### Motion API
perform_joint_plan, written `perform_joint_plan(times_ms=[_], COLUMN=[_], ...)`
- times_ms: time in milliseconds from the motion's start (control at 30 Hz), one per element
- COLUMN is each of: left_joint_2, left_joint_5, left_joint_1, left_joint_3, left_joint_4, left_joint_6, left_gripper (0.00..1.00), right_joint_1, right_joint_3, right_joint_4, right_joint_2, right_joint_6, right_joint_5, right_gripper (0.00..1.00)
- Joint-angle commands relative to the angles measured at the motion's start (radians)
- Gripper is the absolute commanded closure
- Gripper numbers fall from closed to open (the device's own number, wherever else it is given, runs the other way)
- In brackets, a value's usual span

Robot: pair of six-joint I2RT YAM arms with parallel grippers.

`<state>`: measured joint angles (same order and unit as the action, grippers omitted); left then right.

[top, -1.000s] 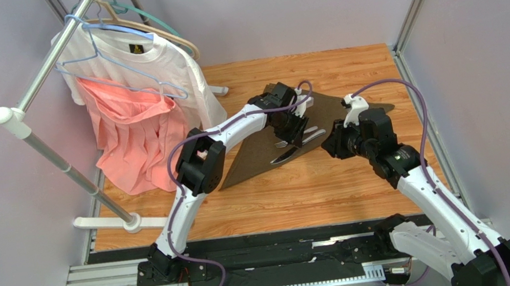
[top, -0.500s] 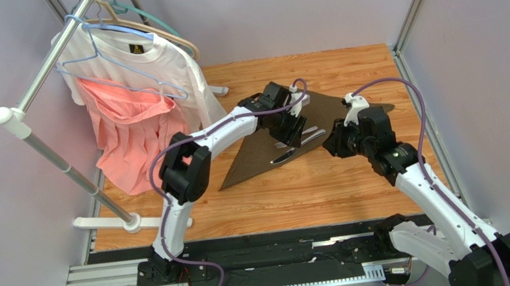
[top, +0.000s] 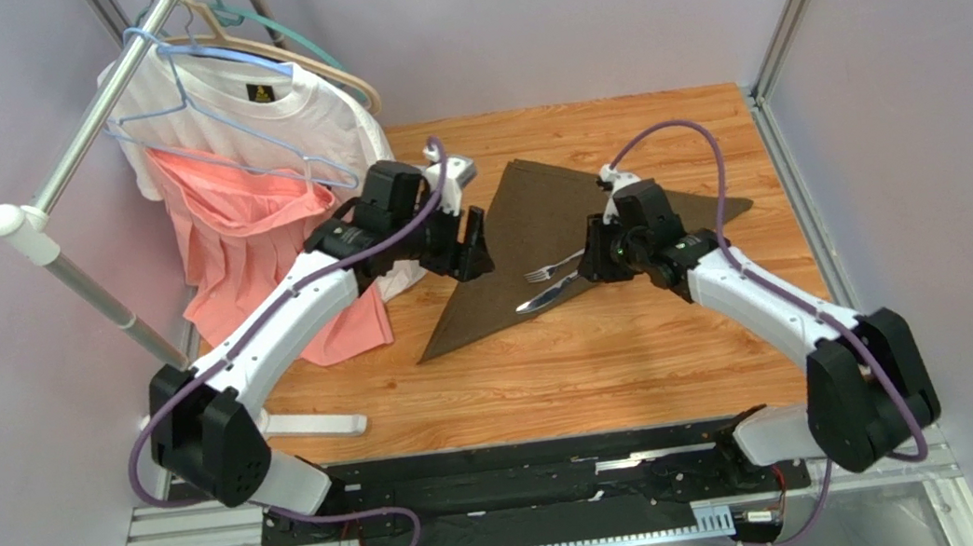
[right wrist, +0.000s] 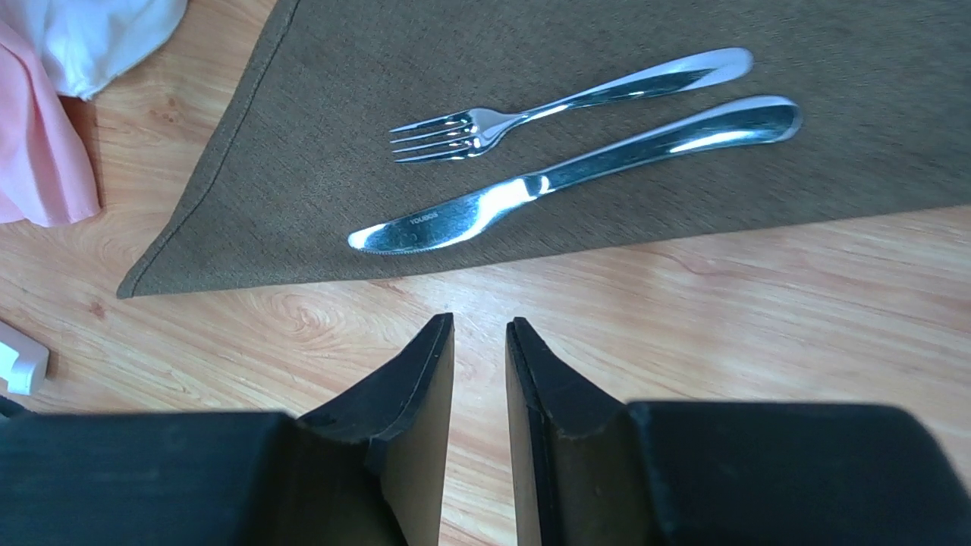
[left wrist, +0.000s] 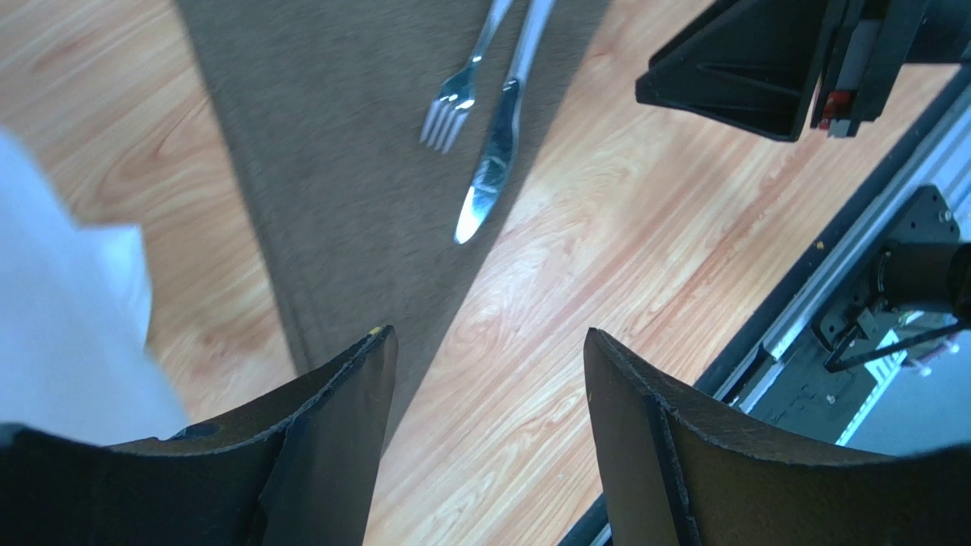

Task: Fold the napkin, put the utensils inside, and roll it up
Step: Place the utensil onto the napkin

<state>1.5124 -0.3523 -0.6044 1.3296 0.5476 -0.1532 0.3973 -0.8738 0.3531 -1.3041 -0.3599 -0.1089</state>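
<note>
Cutlery is what your next move turns on: the knife [right wrist: 570, 171] and fork [right wrist: 547, 108] lie side by side on the napkin [right wrist: 342, 148], just ahead of the right gripper [right wrist: 479, 330]. In its wrist view they run crosswise, tips to the left and handles to the right. The knife is the nearer of the two, just inside the cloth's long near edge and roughly parallel to it. Your right gripper hovers over bare wooden table [right wrist: 741, 296] close beside that edge, its jaws narrowed to a slit with nothing between them. The left gripper [left wrist: 490, 341] stands well off by the napkin's left corner, near the white T-shirt [top: 332, 124], jaws wide and empty, so the right arm is the closer one. The napkin is a matte, dark olive woven cloth already folded into a flat triangle. The utensils are slim polished steel, low and probably slippery, so rolling likely means lifting the cloth edge under them.
</note>
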Motion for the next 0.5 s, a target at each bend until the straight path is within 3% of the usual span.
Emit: perform_joint_plan(times_ms=[0,133,333,467], left_joint_2=[-0.078,-0.124,-0.118,-0.077], left_joint_5=[-0.063,-0.013,-0.071,-0.115], left_joint_1=[0.067,0.071,0.071,0.069], left_joint_3=[-0.105,-0.193,-0.400,-0.426], left_joint_4=[-0.052,-0.130,-0.497,-0.541], left_joint_6=[-0.083,-0.138,-0.299,-0.324], left_gripper=[0.30,0.30,0.33,0.36], right_joint_1=[0.057,0.098,0.149,0.150], right_joint_3=[-0.056,-0.041,-0.077,-0.097], right_joint_4=[-0.072,-0.140,-0.189,-0.206], right_joint_2=[-0.084,-0.153,-0.289,-0.353], right_joint_6=[-0.062,-0.102,-0.120,-0.122], right_joint_5=[0.083,0.101,0.087,0.097], right_gripper=[0.73,0.73,0.74,0.75])
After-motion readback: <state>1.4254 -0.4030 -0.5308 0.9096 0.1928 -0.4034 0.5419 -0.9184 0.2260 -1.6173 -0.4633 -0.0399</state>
